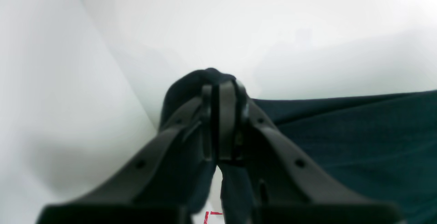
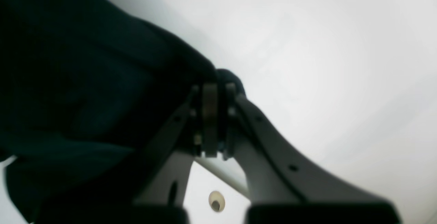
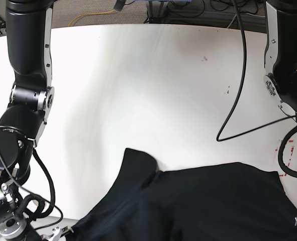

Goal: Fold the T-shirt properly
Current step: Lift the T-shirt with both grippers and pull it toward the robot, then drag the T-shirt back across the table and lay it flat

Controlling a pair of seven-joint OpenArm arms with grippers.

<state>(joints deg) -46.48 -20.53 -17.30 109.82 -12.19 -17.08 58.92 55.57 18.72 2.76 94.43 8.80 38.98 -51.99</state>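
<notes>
On the base view's left, my left hand is clamped on a bunched edge of the T-shirt (image 3: 203, 206), which hangs rumpled above the white desk (image 3: 138, 85). Over on the right, my right hand pinches another fold. I judge the fabric soft, limp and light, so it will sag; corners and hems are the best grips.

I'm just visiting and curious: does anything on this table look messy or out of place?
Only the T-shirt looks untidy: it hangs bunched above the white table, one sleeve poking up at an angle. The left gripper and right gripper each pinch a bit of its fabric. Nothing looks spilled or damaged.
</notes>
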